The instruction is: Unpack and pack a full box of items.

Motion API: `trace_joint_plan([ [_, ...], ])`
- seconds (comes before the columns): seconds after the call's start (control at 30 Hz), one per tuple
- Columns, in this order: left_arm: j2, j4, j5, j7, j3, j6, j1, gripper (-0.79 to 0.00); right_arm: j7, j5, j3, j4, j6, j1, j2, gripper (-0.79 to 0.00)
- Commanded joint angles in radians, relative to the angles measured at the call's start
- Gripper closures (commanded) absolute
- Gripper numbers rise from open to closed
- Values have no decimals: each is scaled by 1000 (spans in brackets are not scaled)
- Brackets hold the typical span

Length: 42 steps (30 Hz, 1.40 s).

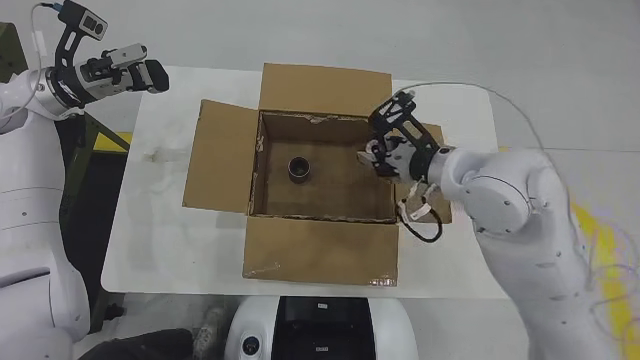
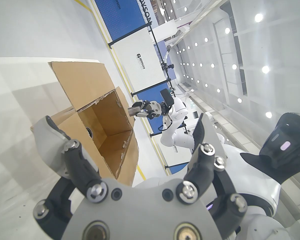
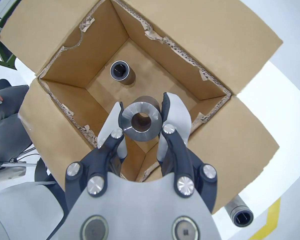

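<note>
An open cardboard box (image 1: pixel 320 222) stands in the middle of the white table (image 1: pixel 160 230), all flaps folded out. One metal cylinder (image 1: pixel 299 169) stands upright on the box floor, and the right wrist view looks down on this same cylinder (image 3: pixel 120 71). My right gripper (image 3: pixel 143 103) is shut on a second, thick-walled metal cylinder (image 3: pixel 142 123) and holds it above the right part of the box (image 3: pixel 165 61). From above, that right gripper (image 1: pixel 372 155) is just inside the box's right wall. My left gripper (image 2: pixel 126 131) is open and empty, and from above the left gripper (image 1: pixel 152 75) hangs beyond the table's far left corner.
A third metal cylinder (image 3: pixel 240 214) stands on the table outside the box, by the right flap. A green frame (image 1: pixel 100 140) stands off the table's left edge. Bare tabletop lies left of the box and at the far right.
</note>
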Motion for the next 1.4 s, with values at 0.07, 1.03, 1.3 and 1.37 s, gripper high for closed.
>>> trace_joint_plan([
  [0.07,0,0,0,0,0,0,0,-785,8,4,75,-51,6,-51,13,0],
  [1.03,0,0,0,0,0,0,0,-785,-16,-28,500,-134,-27,-415,78,0],
  [1.3,0,0,0,0,0,0,0,-785,-67,-34,576,-138,-31,-519,85,0],
  [1.37,0,0,0,0,0,0,0,-785,-82,-28,592,-143,-40,-546,87,0],
])
